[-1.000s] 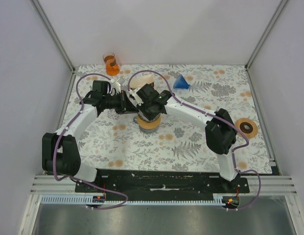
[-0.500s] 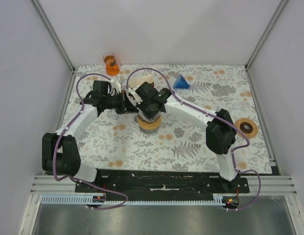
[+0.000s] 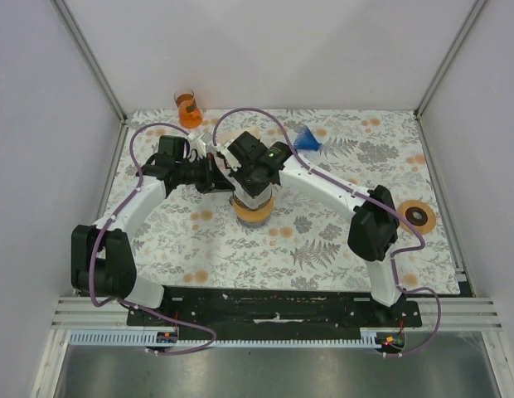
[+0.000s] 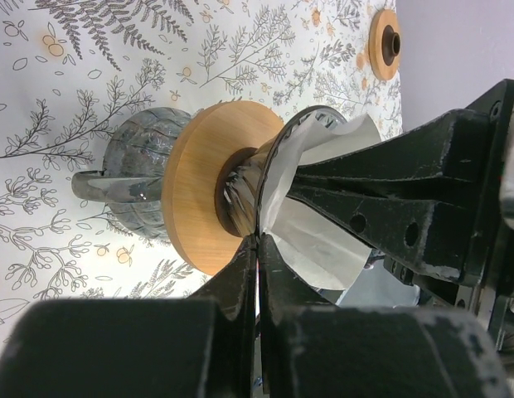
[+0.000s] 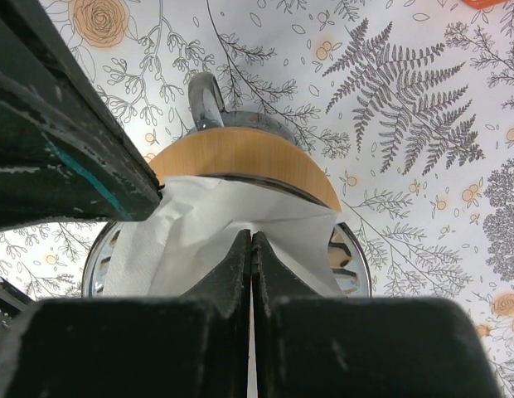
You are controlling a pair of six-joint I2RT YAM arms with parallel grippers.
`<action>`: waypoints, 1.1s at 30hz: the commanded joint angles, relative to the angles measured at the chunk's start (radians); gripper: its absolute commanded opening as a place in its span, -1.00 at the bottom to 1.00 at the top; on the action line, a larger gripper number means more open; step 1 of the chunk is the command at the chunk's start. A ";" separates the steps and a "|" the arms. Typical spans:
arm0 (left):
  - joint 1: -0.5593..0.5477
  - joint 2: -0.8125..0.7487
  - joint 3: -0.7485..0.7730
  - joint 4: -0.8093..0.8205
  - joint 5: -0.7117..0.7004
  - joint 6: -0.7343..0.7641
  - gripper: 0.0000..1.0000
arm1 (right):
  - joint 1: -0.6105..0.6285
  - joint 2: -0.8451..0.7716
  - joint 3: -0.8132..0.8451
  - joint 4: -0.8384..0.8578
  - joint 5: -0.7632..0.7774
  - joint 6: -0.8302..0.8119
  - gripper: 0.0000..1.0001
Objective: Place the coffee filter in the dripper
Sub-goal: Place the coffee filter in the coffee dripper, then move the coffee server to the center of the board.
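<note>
1. Coffee filter (image 5: 207, 228): white paper, creased, sitting in the mouth of the dripper (image 5: 240, 157) at the centre of the right wrist view. One fold rises above the metal rim.
2. The dripper has a metal cone and a round wooden collar. It stands on a grey glass vessel (image 4: 141, 157) whose handle points to the top of the right wrist view. In the top view the set is just left of centre, mostly covered by both arms.
3. The right hand (image 5: 251, 240) has its fingers pressed together on the filter's raised fold.
4. The left hand (image 4: 257, 245) also has its fingers pressed together, their tips at the dripper's rim where the paper's edge meets it. I cannot tell what lies between them.
5. The counter (image 3: 323, 249) wears a pale cloth printed with grey ferns and orange flowers.
6. Toward the upper left of the top view stands an orange cup (image 3: 187, 108). A blue cone (image 3: 307, 139) lies above centre, and a brown ring (image 3: 418, 217) lies at the right edge.
7. Plain pale walls on metal posts close in three sides, and a black base plate (image 3: 273, 307) runs along the bottom.
</note>
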 commanded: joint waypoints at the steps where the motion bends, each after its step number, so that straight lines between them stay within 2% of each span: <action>1: -0.003 -0.026 0.029 -0.020 -0.015 0.052 -0.96 | 0.003 -0.098 0.025 -0.013 -0.001 -0.011 -1.00; 9: -0.003 -0.032 0.035 -0.028 -0.014 0.059 -0.95 | 0.003 -0.195 -0.030 -0.001 -0.056 -0.068 -0.97; 14: -0.003 -0.035 0.060 -0.049 -0.009 0.081 -0.53 | 0.003 -0.261 -0.070 0.029 -0.063 -0.077 -0.65; 19: -0.003 -0.046 0.072 -0.063 -0.004 0.092 -0.30 | 0.003 -0.330 -0.133 0.082 -0.067 -0.093 -0.45; 24: -0.003 -0.052 0.092 -0.081 -0.006 0.107 -0.10 | 0.003 -0.359 -0.154 0.102 -0.067 -0.106 -0.37; 29: 0.001 -0.060 0.141 -0.133 -0.021 0.147 0.13 | 0.006 -0.405 -0.180 0.148 -0.129 -0.126 -0.33; 33: 0.059 -0.059 0.202 -0.170 -0.032 0.171 0.22 | 0.060 -0.448 -0.223 0.235 -0.142 -0.204 -0.31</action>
